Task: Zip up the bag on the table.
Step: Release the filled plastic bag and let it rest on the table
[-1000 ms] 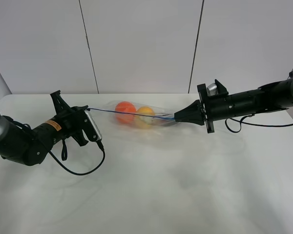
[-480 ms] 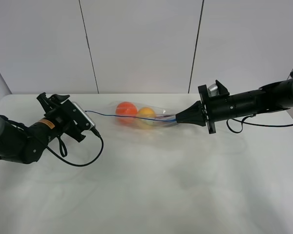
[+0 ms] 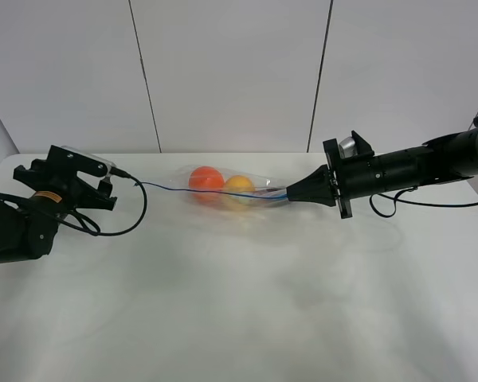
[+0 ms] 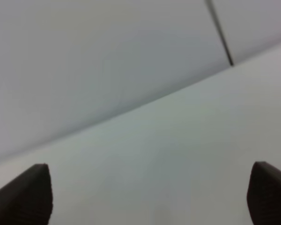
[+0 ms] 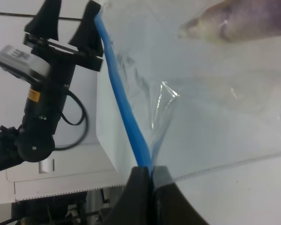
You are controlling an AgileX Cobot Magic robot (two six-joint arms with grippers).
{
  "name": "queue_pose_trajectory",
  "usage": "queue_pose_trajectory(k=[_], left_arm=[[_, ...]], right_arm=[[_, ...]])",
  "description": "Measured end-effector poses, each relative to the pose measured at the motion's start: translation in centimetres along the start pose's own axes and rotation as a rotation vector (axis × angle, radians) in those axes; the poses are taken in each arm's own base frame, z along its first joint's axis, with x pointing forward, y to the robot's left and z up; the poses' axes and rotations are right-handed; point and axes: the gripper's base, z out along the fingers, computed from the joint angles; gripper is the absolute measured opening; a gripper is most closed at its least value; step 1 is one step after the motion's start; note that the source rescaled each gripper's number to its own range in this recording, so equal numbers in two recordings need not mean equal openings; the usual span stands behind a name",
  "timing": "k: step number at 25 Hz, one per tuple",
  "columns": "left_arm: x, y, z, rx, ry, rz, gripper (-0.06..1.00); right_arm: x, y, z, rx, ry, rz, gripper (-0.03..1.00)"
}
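Observation:
The clear bag lies at the back middle of the white table, with orange, yellow and purple produce inside. Its blue zipper strip runs along the long edge from left to right. My right gripper is shut on the strip's right end; the right wrist view shows the fingers pinched on the blue strip. My left gripper is open and empty at the far left, apart from the bag. Its fingertips stand wide apart, facing the wall.
A black cable loops from the left arm over the table near the strip's left end. The back wall stands close behind the bag. The right wrist view shows the left arm beyond the bag.
My left gripper has let go of the strip's left end and swung left, away from the bag. The strip's left end has dropped. The right gripper has stayed put.

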Motion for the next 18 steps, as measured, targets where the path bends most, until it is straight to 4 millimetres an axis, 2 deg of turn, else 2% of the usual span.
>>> queue_pose_trajectory(k=[4,10,13,18], left_arm=[[0.4,-0.2,0.1,0.022,0.060,-0.194,0.96],[0.4,-0.8,1.5,0.124,0.204,-0.289,0.96],[-0.9,0.0,3.1,0.208,0.381,-0.320,0.96],[-3.6,0.8,4.3,0.324,0.698,-0.322,0.96]], right_arm=[[0.0,0.0,0.0,0.000,0.000,0.000,0.00],[0.0,0.0,0.0,0.000,0.000,0.000,0.00],[0.0,0.0,0.0,0.000,0.000,0.000,0.00],[0.0,0.0,0.0,0.000,0.000,0.000,0.00]])
